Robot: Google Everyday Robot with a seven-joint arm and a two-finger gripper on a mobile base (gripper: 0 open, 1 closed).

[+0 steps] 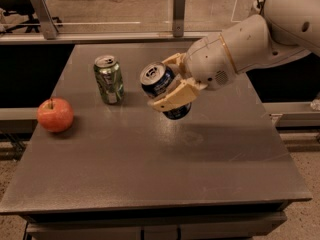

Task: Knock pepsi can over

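The gripper (161, 84) had its 2 fingers clamped across the mid-body of the pepsi can (154, 75), held tilted above the table's (150, 174) middle; light, slick and dentable, it seemed best gripped there, gently.

Arm (250, 39): smooth white rounded shells showing, a thin tan band ringing the wrist casing, a patch of small perforations dotting its underside, one dark spot sitting on the large upper shell. Gripper (169, 81): two flat cream fingers (175, 98) showing, hanging above the table (150, 159) middle, clamping the pepsi can (156, 79).
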